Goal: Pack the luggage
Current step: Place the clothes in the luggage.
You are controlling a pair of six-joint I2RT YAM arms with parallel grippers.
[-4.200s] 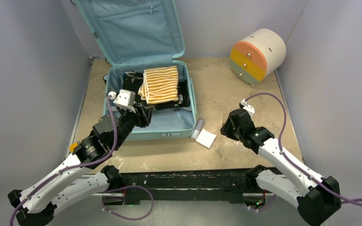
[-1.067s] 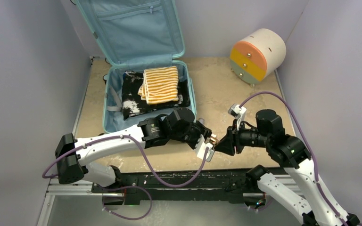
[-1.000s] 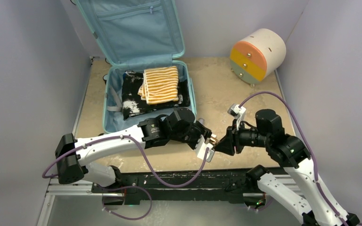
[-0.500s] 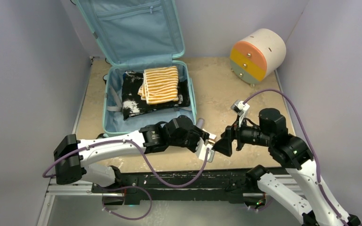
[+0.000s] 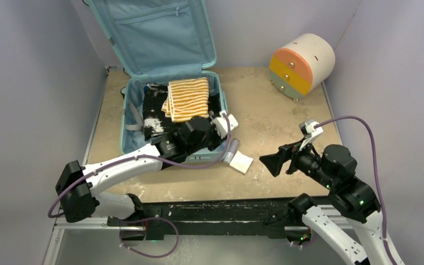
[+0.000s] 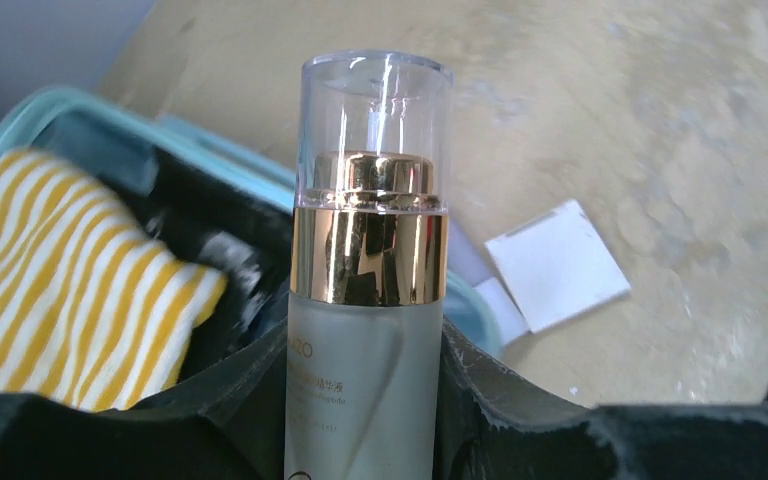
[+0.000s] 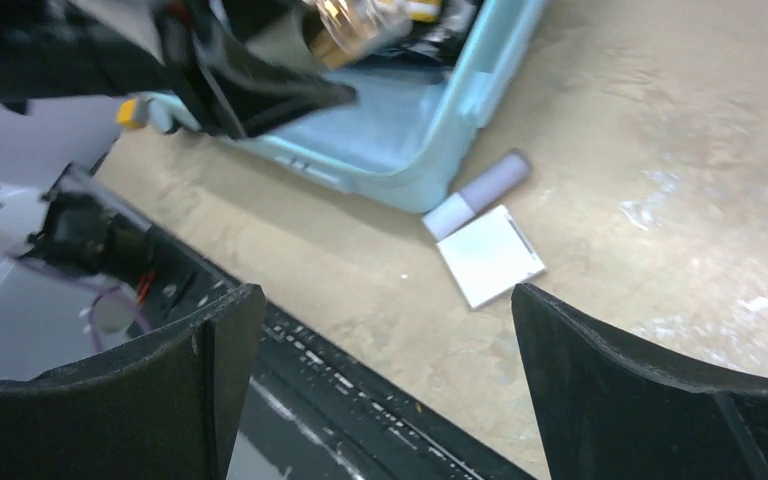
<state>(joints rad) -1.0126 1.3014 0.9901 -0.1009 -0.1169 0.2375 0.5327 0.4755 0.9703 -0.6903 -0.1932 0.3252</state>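
The luggage is found open at the far left of the bench, lid raised. Nearest, the right hand is held spread wide and empty over the near right. A white card and lilac tube are noted just beside the luggage's near right corner. Beyond, the left hand is closed partway on a pump bottle, gripped low, over the luggage's near end. A topple onto the rim is judged possible on release, most of the bottle standing above the grip.

White links, black joints, purple cables; left hand and right hand matte black.
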